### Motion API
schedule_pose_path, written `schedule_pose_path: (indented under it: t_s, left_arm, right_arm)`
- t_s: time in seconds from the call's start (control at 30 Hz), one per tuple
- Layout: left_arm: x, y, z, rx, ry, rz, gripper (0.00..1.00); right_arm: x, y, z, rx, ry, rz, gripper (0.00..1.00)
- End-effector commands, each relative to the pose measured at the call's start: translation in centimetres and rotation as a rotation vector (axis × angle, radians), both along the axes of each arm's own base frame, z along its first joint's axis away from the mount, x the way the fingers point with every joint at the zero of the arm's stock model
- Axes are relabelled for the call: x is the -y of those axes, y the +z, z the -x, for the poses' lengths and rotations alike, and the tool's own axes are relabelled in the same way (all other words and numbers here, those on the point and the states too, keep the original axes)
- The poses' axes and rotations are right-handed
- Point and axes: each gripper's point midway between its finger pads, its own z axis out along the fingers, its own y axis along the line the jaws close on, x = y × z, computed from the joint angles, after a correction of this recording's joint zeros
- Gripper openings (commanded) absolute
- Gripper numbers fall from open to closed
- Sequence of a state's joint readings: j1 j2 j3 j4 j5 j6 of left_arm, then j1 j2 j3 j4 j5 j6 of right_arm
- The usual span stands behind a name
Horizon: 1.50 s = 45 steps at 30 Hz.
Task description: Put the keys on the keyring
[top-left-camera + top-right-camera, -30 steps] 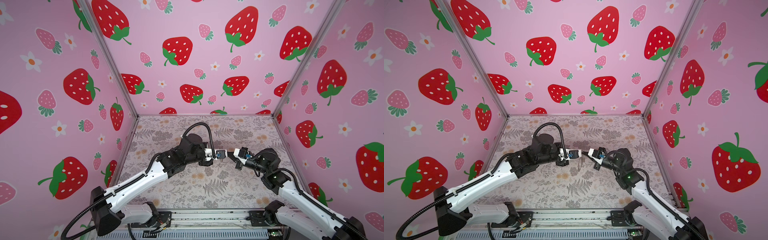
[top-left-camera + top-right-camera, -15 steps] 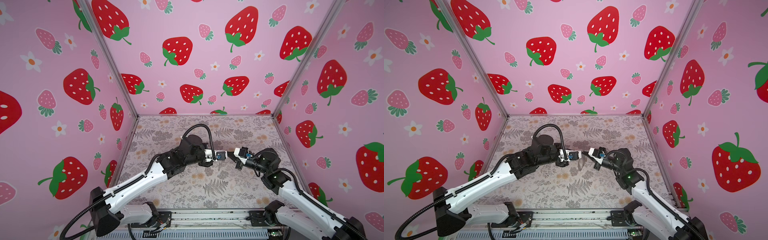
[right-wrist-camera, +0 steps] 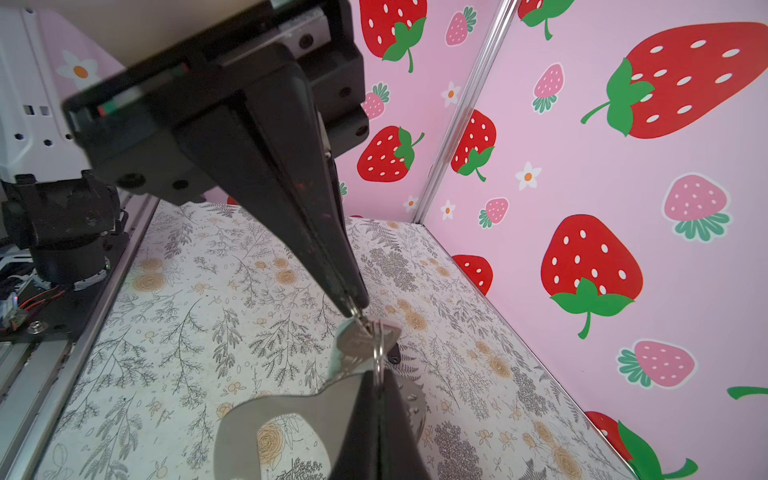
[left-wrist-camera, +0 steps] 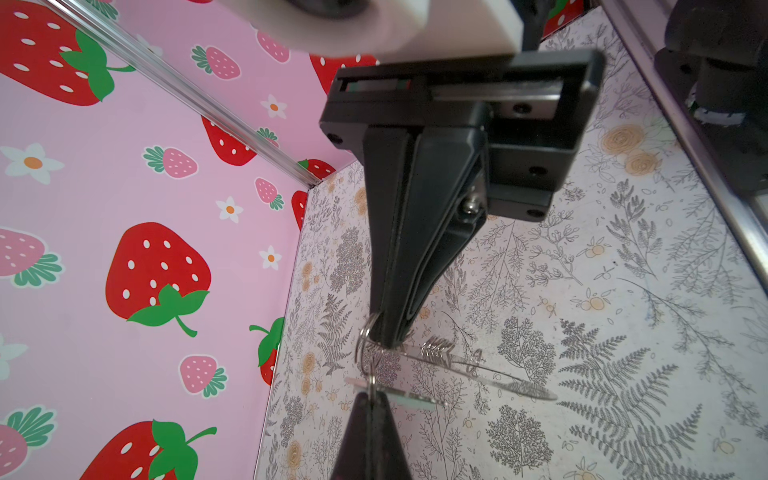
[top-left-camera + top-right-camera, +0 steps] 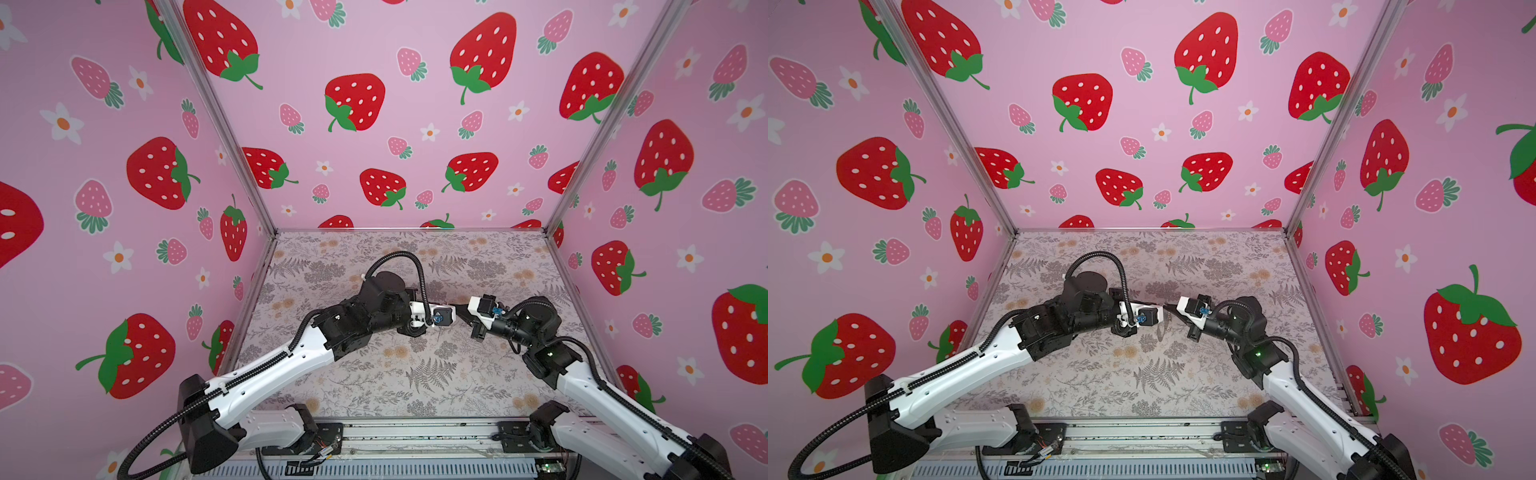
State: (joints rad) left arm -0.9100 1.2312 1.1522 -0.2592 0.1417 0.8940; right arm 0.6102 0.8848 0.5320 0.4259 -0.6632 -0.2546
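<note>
Pink walls printed with strawberries fill the upper half and both sides of both top views, and the fern-patterned counter lies in the lower middle. The left arm rises from the lower left and the right arm from the lower right; their tips meet nose to nose near the centre of the frame, above the counter. The keyring is held there, off the counter: in the right wrist view its grey plate fills the lower centre of the frame, and in the left wrist view it shows edge-on with a row of small rings along it. The left hand is pressed together, pinching a silver ring at the plate's end. The right hand is likewise pressed together, nipping silver ring wire.
</note>
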Motion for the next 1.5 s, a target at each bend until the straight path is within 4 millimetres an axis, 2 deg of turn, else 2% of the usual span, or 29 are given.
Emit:
schedule_pose_path:
  t_s: [0.0,0.1,0.23,0.7,1.17,1.47]
  left_arm:
    - [0.2,1.1,0.1,0.034,-0.01,0.026,0.0]
    - [-0.6,0.9,-0.5,0.043,0.033,0.013,0.0]
    - [-1.0,1.2,-0.6,0.041,0.048,0.033,0.0]
    - [0.6,1.1,-0.4,0.017,-0.013,0.036,0.0]
    - [0.6,1.2,0.0,0.03,-0.035,0.043,0.0]
    - [0.7,0.8,0.1,0.029,-0.047,0.031,0.0]
  right_arm:
    - [0.4,1.5,0.0,0.035,-0.013,-0.029,0.0]
    - [0.8,1.8,0.0,0.058,-0.036,-0.038,0.0]
    - [0.7,1.1,0.1,0.04,-0.025,-0.019,0.0]
    - [0.1,1.2,0.7,0.026,0.036,-0.014,0.0]
    - [0.4,1.3,-0.3,-0.008,0.004,-0.034,0.0]
    - [0.2,1.5,-0.3,-0.01,0.021,-0.04,0.0]
